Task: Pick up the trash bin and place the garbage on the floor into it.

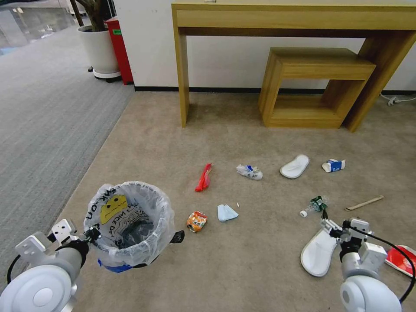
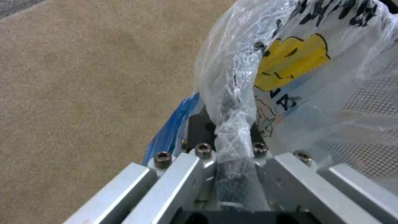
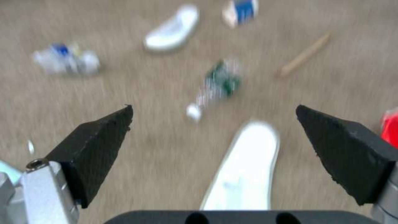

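Observation:
The trash bin [image 1: 130, 221], lined with a clear bag bearing a yellow smiley, hangs at the lower left. My left gripper [image 1: 92, 234] is shut on its rim [image 2: 232, 124] through the plastic. The garbage lies spread on the beige carpet: a red wrapper [image 1: 203, 177], an orange wrapper [image 1: 197, 221], a pale blue crumple [image 1: 226, 213], a crushed bottle [image 1: 250, 172], a far slipper [image 1: 294, 167], a blue-white cup [image 1: 333, 165], a green-labelled bottle [image 1: 314, 206], a wooden stick [image 1: 364, 203] and a red-white carton [image 1: 401, 260]. My right gripper [image 3: 213, 109] is open above the near white slipper [image 3: 244, 174].
A wooden desk [image 1: 294, 19] with a smaller wooden table [image 1: 316, 65] under it stands against the back wall. A white planter [image 1: 99, 50] and a red cabinet [image 1: 119, 47] sit at the back left. Grey carpet [image 1: 43, 108] runs along the left.

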Robot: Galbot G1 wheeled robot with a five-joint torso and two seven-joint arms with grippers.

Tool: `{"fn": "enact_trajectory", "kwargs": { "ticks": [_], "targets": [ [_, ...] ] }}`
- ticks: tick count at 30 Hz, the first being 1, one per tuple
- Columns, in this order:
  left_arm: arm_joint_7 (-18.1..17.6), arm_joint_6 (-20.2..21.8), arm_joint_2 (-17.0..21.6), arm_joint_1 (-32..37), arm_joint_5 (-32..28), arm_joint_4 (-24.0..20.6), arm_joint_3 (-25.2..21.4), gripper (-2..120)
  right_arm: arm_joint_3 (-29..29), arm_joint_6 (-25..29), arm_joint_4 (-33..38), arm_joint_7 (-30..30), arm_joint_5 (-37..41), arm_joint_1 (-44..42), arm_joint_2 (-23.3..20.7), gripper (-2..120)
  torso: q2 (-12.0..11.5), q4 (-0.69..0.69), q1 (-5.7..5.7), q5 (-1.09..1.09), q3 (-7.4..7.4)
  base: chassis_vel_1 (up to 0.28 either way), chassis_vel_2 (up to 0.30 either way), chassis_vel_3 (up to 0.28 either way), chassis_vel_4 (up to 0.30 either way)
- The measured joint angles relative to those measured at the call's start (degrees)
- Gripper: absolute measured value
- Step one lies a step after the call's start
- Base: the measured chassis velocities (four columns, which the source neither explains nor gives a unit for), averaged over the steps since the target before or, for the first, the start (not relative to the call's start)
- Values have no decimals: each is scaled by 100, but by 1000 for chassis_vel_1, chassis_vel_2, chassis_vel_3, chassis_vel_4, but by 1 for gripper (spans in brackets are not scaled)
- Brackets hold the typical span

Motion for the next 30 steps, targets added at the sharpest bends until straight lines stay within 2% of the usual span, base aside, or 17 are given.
{"fn": "enact_trajectory", "kwargs": {
  "ticks": [8, 10, 11, 12, 19, 30],
  "targets": [
    [-7, 0, -50, 20, 29, -50, -26, 0, -56, -571, -904, 91, 328, 592, -186, 100, 0, 0, 0, 1, 0, 0, 0, 0, 0],
    [-11, 0, -63, 34, 32, -73, -59, 0, -78, -786, -1414, 54, 303, 846, -290, 100, 0, 0, 0, 0, 0, 0, 0, 0, 0],
    [-11, 0, -63, 34, 32, -73, -59, 0, -78, -786, -1414, 54, 303, 846, -290, 100, 0, 0, 0, 0, 0, 0, 0, 0, 0],
    [-11, 0, -75, 48, 31, -92, -73, 0, -115, -831, -1821, -9, 259, 1023, -353, 100, 0, 1, 0, 0, 0, 0, 0, 0, 0],
    [-13, 0, -130, 98, 32, -128, -80, 0, -202, -823, -2745, -214, 219, 1368, -379, 100, 0, -1, 0, 0, 0, 0, 0, 0, 0],
    [-15, 0, -192, 130, 99, -175, -18, 0, -392, -512, -3255, -615, 157, 1554, -173, 97, 0, 0, 0, 0, 0, 0, 0, 0, 0]
  ]
}}
